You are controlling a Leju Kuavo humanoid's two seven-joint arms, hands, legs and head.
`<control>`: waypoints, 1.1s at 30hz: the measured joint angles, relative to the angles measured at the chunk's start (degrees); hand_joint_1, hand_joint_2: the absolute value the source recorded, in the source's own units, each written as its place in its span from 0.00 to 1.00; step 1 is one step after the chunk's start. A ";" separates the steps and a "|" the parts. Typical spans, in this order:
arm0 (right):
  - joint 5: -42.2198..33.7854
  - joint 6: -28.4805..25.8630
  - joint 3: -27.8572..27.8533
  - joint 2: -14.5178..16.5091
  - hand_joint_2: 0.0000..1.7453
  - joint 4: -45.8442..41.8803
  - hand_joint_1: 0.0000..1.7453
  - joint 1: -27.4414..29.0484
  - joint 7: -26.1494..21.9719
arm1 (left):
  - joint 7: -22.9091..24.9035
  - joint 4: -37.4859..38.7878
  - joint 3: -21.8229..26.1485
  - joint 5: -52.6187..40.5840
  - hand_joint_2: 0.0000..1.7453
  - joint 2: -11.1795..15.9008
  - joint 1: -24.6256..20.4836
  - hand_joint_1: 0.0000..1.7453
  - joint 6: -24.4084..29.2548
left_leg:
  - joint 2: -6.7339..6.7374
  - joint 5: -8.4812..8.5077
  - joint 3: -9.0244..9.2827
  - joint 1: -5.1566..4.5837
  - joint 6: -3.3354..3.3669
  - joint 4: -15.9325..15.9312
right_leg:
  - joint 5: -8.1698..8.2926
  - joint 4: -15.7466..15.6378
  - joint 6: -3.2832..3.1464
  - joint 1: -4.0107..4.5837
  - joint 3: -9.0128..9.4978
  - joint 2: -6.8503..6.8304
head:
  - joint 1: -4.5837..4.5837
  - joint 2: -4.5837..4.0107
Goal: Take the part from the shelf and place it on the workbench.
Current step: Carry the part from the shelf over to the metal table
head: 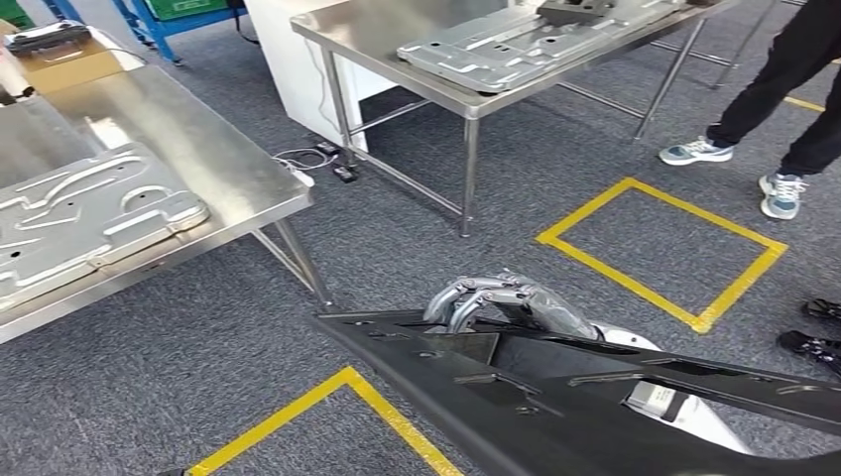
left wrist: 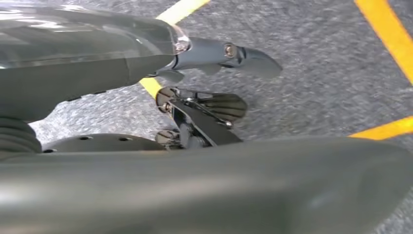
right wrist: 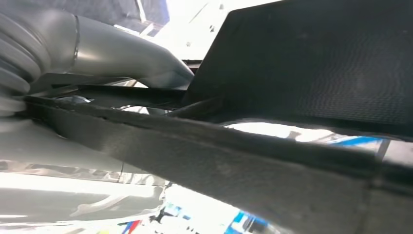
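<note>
Low in the head view, a long black part (head: 555,397) with ribs and small holes stretches across the bottom right of the picture, above grey carpet (head: 198,377) marked with yellow tape lines (head: 660,243). One silver hand (head: 506,302) curls its fingers (head: 466,297) over the part's upper edge near the middle of the picture, gripping it; from its place in the picture it reads as the right hand, though the arm behind it is mostly hidden by the part. The right wrist view agrees: the grey thumb (right wrist: 131,53) lies along the part's dark flange (right wrist: 234,165), pressed against it. From the left wrist, the left hand (left wrist: 204,92) shows its dark fingers (left wrist: 209,117) spread over the carpet, with its own blurred thumb running close beneath; whether those fingers actually clasp the part cannot be told. To the left stands a steel workbench (head: 228,169) bearing a pressed metal panel (head: 89,218), with a cardboard box (head: 60,59) at its far end. A second steel table (head: 417,59) farther off carries another metal panel (head: 516,45). A person's dark trousers and sneakers (head: 734,169) stand at the upper right, just beyond a square of yellow tape.
</note>
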 joint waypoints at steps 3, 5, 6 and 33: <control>-0.24 0.26 0.02 0.02 1.00 0.04 1.00 -0.10 0.01 | 0.04 0.00 0.03 0.03 0.00 0.00 0.26 0.00 -0.05 | 0.89 3.49 0.75 0.04 0.22 -2.33 | -0.81 0.00 0.09 0.07 0.94 -2.33 | -0.01 0.00; -0.46 0.44 0.02 0.02 1.00 0.04 1.00 -0.25 0.05 | 0.10 0.00 0.05 0.03 0.00 0.01 0.28 0.00 -0.07 | 3.24 6.87 4.25 -0.53 1.03 -9.55 | -1.43 -0.06 0.36 0.22 1.72 -3.61 | -0.01 0.00; -0.60 0.50 0.01 0.02 1.00 0.04 1.00 -0.31 0.09 | 0.13 0.00 0.06 0.03 0.00 0.01 0.21 0.00 -0.08 | 4.35 7.44 5.31 -0.91 1.48 -11.83 | -1.67 -0.09 0.57 0.34 1.93 -4.13 | -0.02 0.00; -1.60 1.11 0.61 0.43 1.00 1.37 1.00 -2.30 1.36 | -0.02 0.00 2.49 3.28 0.00 -0.32 -0.32 0.00 -2.10 | 0.69 2.55 -0.34 0.36 -0.23 -0.36 | -1.01 -0.42 0.18 -0.18 1.44 -1.91 | 0.09 0.00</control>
